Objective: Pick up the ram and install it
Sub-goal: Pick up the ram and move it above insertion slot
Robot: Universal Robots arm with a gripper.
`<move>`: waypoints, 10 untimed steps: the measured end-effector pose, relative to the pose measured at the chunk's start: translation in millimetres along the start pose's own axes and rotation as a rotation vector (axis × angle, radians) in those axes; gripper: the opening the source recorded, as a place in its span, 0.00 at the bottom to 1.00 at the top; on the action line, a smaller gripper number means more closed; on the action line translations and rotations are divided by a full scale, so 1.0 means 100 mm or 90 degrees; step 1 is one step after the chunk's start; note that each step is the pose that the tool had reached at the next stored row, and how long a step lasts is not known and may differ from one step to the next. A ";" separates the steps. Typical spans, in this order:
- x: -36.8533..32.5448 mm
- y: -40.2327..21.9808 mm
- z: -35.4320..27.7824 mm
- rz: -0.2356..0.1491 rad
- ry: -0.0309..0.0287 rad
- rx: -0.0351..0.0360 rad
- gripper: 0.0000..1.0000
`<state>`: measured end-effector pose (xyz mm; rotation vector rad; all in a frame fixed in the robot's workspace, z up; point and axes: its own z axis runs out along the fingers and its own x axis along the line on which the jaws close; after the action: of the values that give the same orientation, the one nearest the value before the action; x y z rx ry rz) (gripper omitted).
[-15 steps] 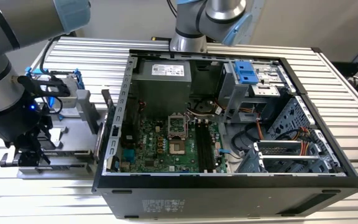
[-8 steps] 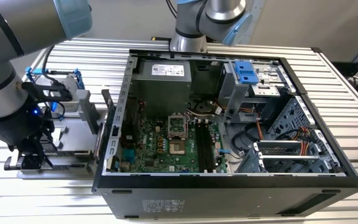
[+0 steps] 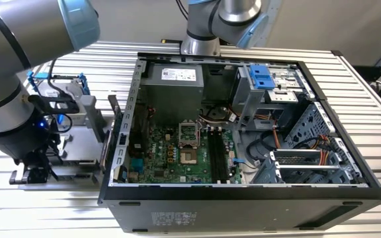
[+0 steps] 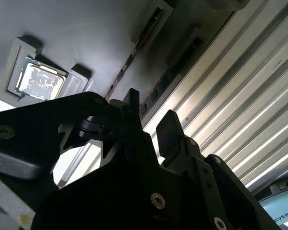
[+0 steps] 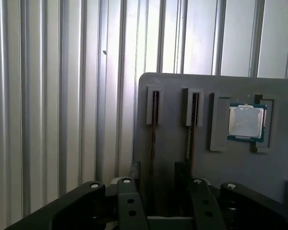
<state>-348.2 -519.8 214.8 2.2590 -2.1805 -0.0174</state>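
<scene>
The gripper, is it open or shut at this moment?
Open. In both wrist views the gripper has a clear gap between its fingers; the ram sits in the grey holder.

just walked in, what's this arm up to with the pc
A robot arm is working beside an open computer case on a slatted metal table. Its gripper is open and empty at a grey tray, roughly lined up with the ram standing on edge in a slot. A processor chip sits in the same tray. The ram is not yet picked up.
</scene>
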 end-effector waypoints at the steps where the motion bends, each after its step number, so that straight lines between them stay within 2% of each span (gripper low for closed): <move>1: 0.005 0.000 0.015 0.000 0.0001 -0.0001 1.00; 10: 0.018 -0.001 0.159 0.000 0.0000 0.0000 1.00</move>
<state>-348.2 -521.4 198.9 2.2590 -2.1805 -0.0174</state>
